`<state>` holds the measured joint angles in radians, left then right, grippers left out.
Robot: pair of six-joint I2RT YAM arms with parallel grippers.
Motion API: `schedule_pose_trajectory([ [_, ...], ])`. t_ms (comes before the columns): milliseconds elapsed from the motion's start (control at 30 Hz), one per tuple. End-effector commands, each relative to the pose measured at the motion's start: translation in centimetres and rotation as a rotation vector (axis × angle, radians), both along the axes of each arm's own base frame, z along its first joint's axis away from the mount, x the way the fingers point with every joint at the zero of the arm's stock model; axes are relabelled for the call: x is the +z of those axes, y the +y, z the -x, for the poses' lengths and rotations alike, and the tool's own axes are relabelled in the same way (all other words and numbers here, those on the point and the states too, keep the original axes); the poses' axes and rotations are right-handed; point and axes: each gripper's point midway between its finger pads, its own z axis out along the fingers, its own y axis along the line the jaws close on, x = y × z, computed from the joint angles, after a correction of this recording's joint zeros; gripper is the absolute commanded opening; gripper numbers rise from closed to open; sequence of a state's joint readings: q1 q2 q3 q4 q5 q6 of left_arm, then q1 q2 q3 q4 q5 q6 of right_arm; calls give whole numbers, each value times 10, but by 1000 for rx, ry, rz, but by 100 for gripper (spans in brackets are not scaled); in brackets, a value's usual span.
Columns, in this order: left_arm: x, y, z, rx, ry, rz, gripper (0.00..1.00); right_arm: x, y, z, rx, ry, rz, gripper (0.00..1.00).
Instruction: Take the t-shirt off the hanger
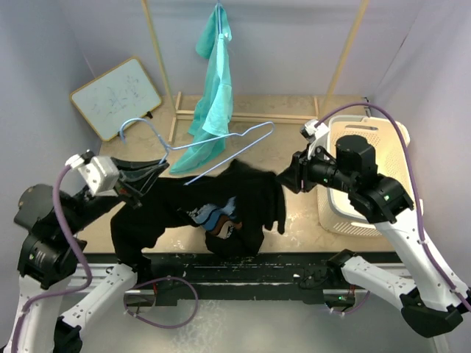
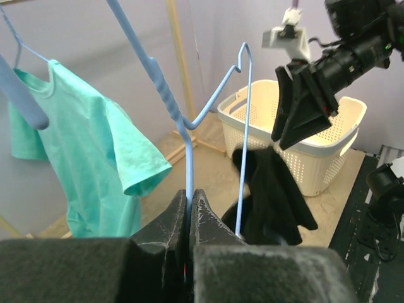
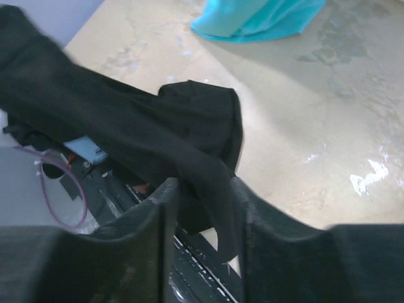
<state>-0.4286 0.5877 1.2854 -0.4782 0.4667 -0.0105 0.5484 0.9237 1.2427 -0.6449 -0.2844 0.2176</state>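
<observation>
Black t-shirt sags over the counter's near edge, held by neither hand. Right jaws are opening and have let go of it. Left jaws are clamped narrow on the blue hanger wire, held raised. I judge the shirt mostly off. One wire end may be snagged in cloth, can't tell. Left to do: pull it clear. Teal shirt hangs behind.

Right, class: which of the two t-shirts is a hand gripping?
Neither: the right hand has just let go of the black t-shirt, well above the table. The teal t-shirt hangs apart at the back, untouched.
</observation>
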Motion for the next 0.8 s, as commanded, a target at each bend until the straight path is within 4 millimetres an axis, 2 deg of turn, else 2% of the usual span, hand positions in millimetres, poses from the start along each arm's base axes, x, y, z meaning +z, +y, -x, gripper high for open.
schedule_pose_trajectory([
  [0,-13,-24,-28,-66,31,-37,0,77,7,39,191,-241,-158,47],
  [67,-32,-34,-41,-92,71,-80,0,102,1,58,220,-321,-198,49],
  [133,-48,-47,-45,-163,108,-117,0,122,-3,80,270,-373,-243,51],
  [200,-61,-62,-42,-274,145,-148,0,135,-4,96,318,-409,-272,52],
  [233,-65,-70,-36,-350,161,-161,0,139,-5,98,324,-416,-273,52],
  [300,-70,-82,-25,-488,187,-173,0,137,-3,94,323,-403,-261,52],
  [367,-70,-87,-19,-557,191,-173,0,131,1,86,325,-381,-243,52],
  [600,-53,-91,-7,-642,142,-123,0,105,20,64,366,-299,-203,52],
  [767,-47,-92,-3,-670,130,-101,0,96,27,60,391,-268,-198,52],
])
